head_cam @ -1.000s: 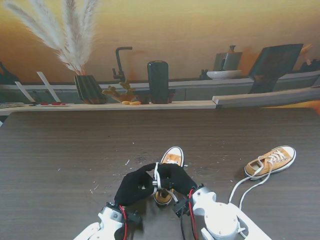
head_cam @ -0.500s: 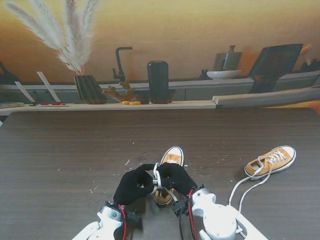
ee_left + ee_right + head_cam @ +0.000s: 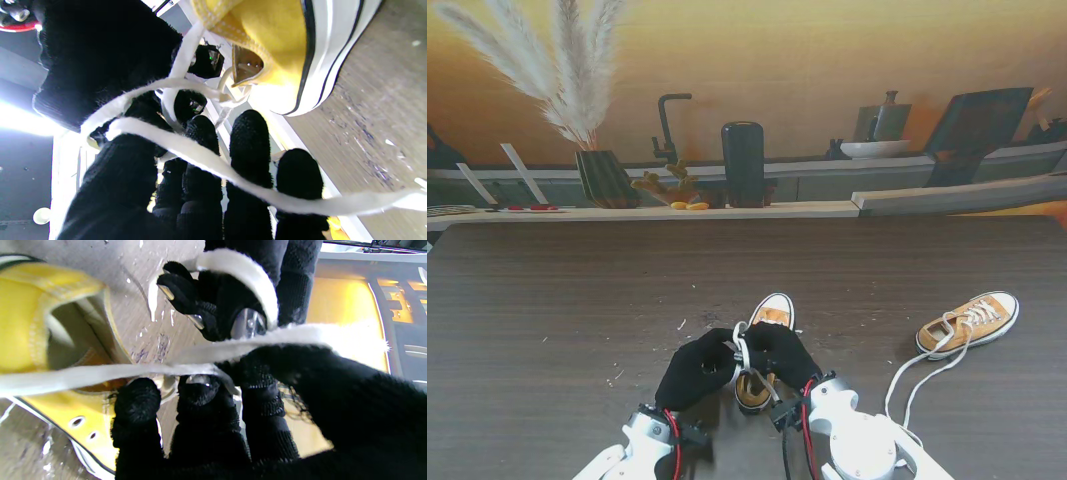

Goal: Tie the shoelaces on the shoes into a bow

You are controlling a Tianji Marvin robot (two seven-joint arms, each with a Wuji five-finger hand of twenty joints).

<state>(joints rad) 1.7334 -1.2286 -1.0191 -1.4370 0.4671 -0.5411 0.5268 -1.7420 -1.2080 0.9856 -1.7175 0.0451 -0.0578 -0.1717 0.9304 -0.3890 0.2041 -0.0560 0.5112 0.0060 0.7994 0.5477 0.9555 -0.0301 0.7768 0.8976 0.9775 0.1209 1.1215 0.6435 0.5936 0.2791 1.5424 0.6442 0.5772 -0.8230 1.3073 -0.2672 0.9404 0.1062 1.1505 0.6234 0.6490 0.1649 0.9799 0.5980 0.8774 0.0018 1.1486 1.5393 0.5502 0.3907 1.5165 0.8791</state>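
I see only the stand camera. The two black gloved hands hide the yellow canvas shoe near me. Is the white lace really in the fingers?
Observer: Yes. In the left wrist view the white flat lace lies across the black gloved fingers of the left hand.
Operator: And the right hand?
Observer: The right wrist view shows a strand running from the yellow canvas shoe to the right hand, pinched at the fingers.
Operator: Is a bow formed?
Observer: No finished bow shows; one strand loops over a left fingertip.
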